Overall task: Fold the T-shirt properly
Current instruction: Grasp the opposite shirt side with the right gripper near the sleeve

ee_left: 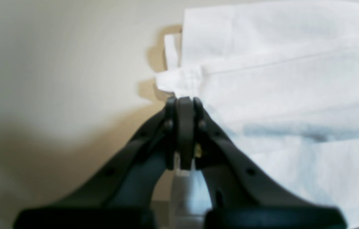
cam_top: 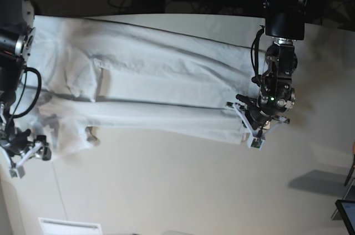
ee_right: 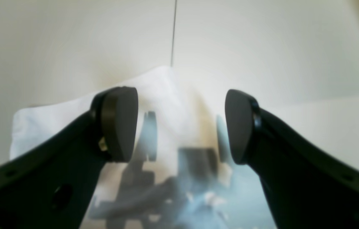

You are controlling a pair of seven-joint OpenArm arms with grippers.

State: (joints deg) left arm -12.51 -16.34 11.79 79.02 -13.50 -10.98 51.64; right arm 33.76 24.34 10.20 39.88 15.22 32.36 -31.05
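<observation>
- The left gripper point(ee_left: 185, 101) is clenched on a hemmed corner of the T-shirt point(ee_left: 278, 79); in the left wrist view its two dark fingers meet at the tips, with the white cloth bunched right at them.
- In the base view this left gripper point(cam_top: 256, 128) sits at that view's right end of the shirt, well short of the surface's right edge, its arm coming down from the far side.
- The right gripper point(ee_right: 181, 124) is released: its two rounded pads point(ee_right: 120, 122) stand well apart with nothing between them.
- Below those parted pads a white corner of the T-shirt point(ee_right: 160, 92) lies on the surface point(ee_right: 71, 41), not touching either pad as far as can be told.
- In the base view the right gripper point(cam_top: 25, 154) hangs near the surface's left edge, just beside the nearer left corner of the cloth.
- The T-shirt point(cam_top: 166, 80) lies stretched in a long, wrinkled band across the far half of the surface point(cam_top: 177, 185), reaching from near the left edge to about three quarters of the way across.
- A thin dark seam point(ee_right: 173, 31) runs across the surface beyond the right gripper.
</observation>
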